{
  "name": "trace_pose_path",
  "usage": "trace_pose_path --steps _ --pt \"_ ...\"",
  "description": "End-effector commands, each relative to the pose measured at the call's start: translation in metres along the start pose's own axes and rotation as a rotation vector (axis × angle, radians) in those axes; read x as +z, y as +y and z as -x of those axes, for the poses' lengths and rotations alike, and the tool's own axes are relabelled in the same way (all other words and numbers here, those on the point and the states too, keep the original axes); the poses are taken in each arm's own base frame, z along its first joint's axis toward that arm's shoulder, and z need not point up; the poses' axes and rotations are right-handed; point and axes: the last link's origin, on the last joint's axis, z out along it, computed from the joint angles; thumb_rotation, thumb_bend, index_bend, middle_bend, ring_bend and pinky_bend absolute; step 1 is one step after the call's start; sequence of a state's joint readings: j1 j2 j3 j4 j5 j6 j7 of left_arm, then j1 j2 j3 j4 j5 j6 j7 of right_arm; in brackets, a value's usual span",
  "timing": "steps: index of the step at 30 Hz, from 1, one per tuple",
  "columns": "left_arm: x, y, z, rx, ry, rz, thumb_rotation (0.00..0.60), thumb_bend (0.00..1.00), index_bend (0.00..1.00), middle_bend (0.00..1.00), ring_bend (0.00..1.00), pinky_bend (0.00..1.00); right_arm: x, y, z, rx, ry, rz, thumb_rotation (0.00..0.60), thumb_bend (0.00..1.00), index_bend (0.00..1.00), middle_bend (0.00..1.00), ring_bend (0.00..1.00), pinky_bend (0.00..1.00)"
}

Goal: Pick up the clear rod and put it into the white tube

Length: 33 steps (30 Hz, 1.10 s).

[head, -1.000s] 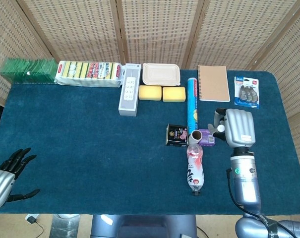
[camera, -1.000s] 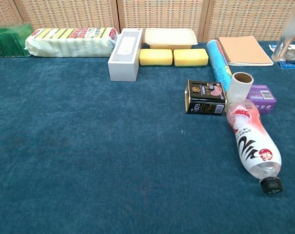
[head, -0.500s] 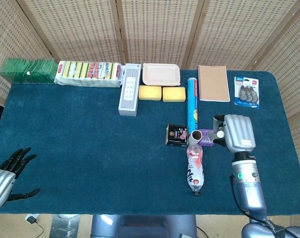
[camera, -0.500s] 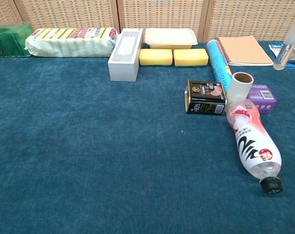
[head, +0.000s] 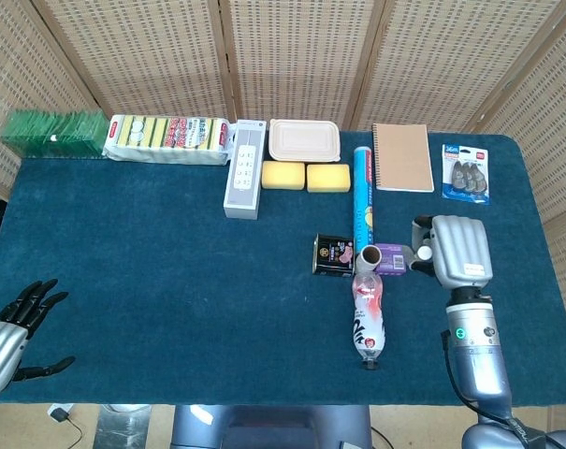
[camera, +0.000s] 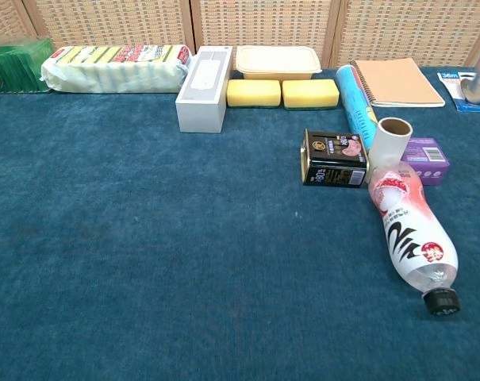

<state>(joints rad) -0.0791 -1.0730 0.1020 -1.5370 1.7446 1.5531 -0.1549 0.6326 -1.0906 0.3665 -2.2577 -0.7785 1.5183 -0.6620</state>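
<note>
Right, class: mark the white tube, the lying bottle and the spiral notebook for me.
white tube (camera: pixel 393 136): chest view, on its side wall below the open top.
bottle (camera: pixel 414 235): chest view, on the label.
spiral notebook (head: pixel 403 157): head view, middle of the cover.

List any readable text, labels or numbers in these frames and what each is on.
"36" (the rest is cut off): blue blister pack at the table's far right.
Plastic bottle: large black-and-white graphic, not readable as words.
Black tin: printed label, too small to read.
Blue roll, purple box, sponge pack: print too blurred to read.
Nothing else legible.
</note>
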Motion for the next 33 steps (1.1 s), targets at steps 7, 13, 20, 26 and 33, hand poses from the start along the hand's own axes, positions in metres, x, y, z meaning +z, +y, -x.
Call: trace_pose_path --steps 7,13,20,26,33 --pt "0.002 0.0 0.002 0.004 -0.009 0.002 0.451 0.11 0.11 0.06 0.02 0.23 0.012 0.024 0.021 -0.259 0.013 0.034 0.6 0.34 0.8 1.0 1.0 0.94" --pt "0.001 0.002 0.001 0.005 -0.003 0.006 0.451 0.11 0.11 0.06 0.02 0.23 -0.002 -0.032 -0.001 0.06 0.064 -0.11 0.6 0.34 0.8 1.0 1.0 0.94" --pt "0.001 0.0 0.003 0.006 -0.013 -0.001 0.455 0.11 0.11 0.06 0.02 0.23 0.003 0.006 0.028 -0.15 -0.025 -0.002 0.6 0.34 0.8 1.0 1.0 0.94" --pt "0.001 0.001 0.002 0.003 -0.007 0.0 0.454 0.11 0.11 0.06 0.02 0.23 -0.005 -0.008 0.033 -0.049 -0.057 -0.047 0.6 0.34 0.8 1.0 1.0 0.94" --pt "0.001 0.002 0.004 0.009 -0.016 0.006 0.449 0.11 0.11 0.06 0.02 0.23 -0.004 -0.025 0.025 0.005 -0.035 -0.063 0.6 0.34 0.8 1.0 1.0 0.94"
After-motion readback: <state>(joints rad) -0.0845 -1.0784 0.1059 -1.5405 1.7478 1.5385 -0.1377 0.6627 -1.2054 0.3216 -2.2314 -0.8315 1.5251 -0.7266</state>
